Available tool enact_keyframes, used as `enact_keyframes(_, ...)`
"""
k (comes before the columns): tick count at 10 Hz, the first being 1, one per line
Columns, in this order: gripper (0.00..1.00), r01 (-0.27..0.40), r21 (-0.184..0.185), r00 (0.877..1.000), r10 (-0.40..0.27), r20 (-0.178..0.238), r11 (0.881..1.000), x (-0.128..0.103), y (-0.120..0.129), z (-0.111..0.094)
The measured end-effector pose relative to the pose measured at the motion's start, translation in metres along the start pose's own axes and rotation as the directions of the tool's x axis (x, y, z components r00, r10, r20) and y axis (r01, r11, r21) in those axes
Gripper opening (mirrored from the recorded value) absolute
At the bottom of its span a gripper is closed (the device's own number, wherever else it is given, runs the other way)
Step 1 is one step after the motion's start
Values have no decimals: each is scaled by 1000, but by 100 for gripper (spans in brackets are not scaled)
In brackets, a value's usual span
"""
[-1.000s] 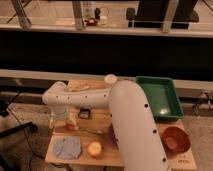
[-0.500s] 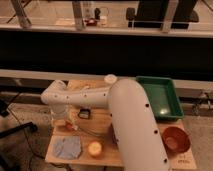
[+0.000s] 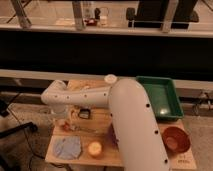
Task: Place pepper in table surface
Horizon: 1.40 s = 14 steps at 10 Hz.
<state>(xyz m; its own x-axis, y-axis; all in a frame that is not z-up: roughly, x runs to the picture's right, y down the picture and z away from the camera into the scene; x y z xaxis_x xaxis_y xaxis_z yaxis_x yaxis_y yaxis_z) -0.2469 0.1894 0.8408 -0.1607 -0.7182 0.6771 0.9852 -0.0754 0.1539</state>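
One gripper [image 3: 64, 121] low at table surface [image 3: 100, 119] left edge, grip unclear, pepper indistinct.

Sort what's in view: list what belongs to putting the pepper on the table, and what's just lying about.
Belongs to the job:
gripper, low over the table's left end
pepper, right at the gripper
table surface

Just lying about:
green tray
reddish-brown bowl
blue cloth
yellow ball
white disc

Dim, warm overhead light; the gripper [image 3: 64, 120] sits low over the table surface's [image 3: 102, 120] left edge (soft blur throughout).
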Motion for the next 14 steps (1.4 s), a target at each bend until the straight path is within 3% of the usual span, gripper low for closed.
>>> enact_keyframes(4,54,0,-6,1000,0,7,1000,1,3,9)
enact_keyframes(7,27,-6,8,1000,6,6,1000,1,4,14)
enact_keyframes(8,13,-6,8,1000,5,7,1000,0,4,12)
enact_keyframes(9,7,-6,9,1000,6,8,1000,0,4,11)
enact_keyframes(11,4,-4,10,1000,4,8,1000,-3,3,10)
enact_keyframes(13,4,-3,60,1000,4,-12,998,-11,-3,-2)
enact_keyframes(14,4,1,68,1000,0,-19,998,-14,-5,-5)
